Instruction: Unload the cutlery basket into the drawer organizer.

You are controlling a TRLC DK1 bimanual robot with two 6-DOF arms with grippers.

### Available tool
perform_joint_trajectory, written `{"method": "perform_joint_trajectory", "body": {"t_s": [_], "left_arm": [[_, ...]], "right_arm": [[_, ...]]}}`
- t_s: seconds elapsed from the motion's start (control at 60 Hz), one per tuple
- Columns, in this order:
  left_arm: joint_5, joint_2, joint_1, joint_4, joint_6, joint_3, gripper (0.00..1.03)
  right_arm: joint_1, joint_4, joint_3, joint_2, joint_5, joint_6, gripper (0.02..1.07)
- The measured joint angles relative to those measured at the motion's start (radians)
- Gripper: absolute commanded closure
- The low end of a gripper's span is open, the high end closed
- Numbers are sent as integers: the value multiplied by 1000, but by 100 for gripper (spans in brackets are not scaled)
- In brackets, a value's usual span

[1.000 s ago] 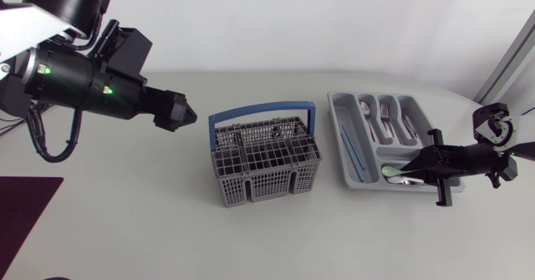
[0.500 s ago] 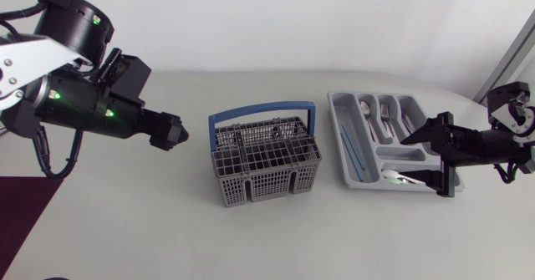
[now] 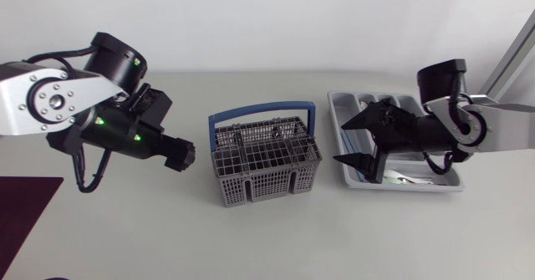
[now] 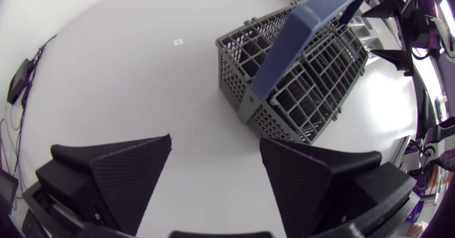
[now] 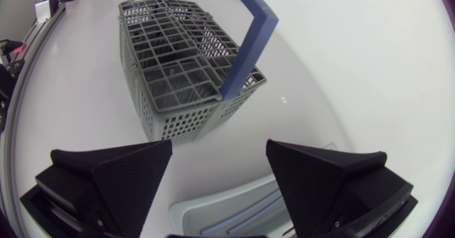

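- Head view: the grey cutlery basket (image 3: 263, 159) stands upright near the middle of the table (image 3: 125, 230), its blue handle (image 3: 262, 111) arched over the top; what lies in its compartments cannot be made out
- The grey drawer organizer (image 3: 347, 167) lies close beside the basket, toward the right arm's side; forks and spoons (image 3: 380, 117) lie in its far compartments, a thin blue piece (image 3: 349, 142) in the long compartment nearest the basket, and a spoon (image 3: 399, 178) in the crosswise near compartment
- The left gripper (image 3: 185, 156) hangs just beside the basket's left wall, pointing at it, apart from it
- The right gripper (image 3: 343, 143) hangs over the organizer's basket-side edge, fingers spread wide and carrying nothing, pointing toward the basket
- Left wrist view: the left gripper (image 4: 216, 142) is released, its two fingers wide apart with only bare table between them; the basket (image 4: 298, 74) stands ahead of it, not touching, a corner turned toward the fingers and the handle (image 4: 306, 32) upright
- Right wrist view: the right gripper (image 5: 220, 144) is likewise released and empty; the organizer's rim (image 5: 227, 209) lies under it, and the basket (image 5: 178, 74) with its handle (image 5: 249, 39) stands ahead across a strip of table
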Motion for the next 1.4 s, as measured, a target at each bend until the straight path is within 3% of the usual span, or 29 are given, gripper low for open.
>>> {"method": "perform_joint_trajectory", "body": {"t_s": [0.1,0.15,0.267,0.383,0.717,1.067,1.4], "left_arm": [[-1,47,-17,11,0,0,28],[-1,71,-24,18,0,1,44],[-2,128,-37,28,0,12,67],[-2,187,-53,46,0,27,79],[-32,271,-65,58,0,105,79],[-34,352,45,81,10,195,79],[-18,364,109,91,58,205,79]], "right_arm": [[51,15,0,41,25,66,46],[64,21,0,65,34,95,57],[74,39,10,109,51,144,76],[86,39,11,123,53,173,87],[211,43,11,123,135,235,88],[296,63,120,230,200,324,88],[283,105,150,261,261,346,88]]}}
